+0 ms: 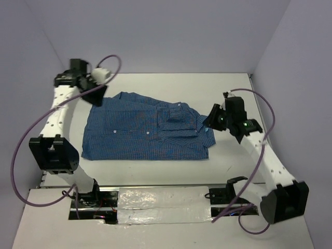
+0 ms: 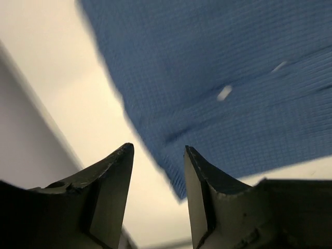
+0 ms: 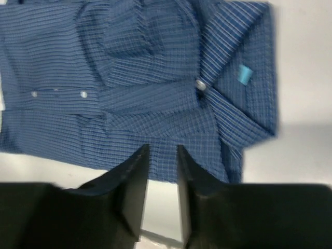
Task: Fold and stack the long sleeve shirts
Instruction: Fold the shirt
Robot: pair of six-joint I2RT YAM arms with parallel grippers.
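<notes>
The long sleeve shirt, blue with a fine check and small white buttons, lies folded flat in the middle of the white table, collar to the right. My left gripper hovers at the shirt's far left corner. In the left wrist view it stands open with nothing between its fingers, and a corner of the shirt lies just beyond them. My right gripper is at the collar end. Seen from the right wrist, it is open by a narrow gap above the shirt's near edge, holding nothing.
A shiny foil strip runs along the near table edge between the arm bases. Grey walls close in the table at the back and on both sides. Purple cables loop beside each arm. A light blue tag sits inside the collar.
</notes>
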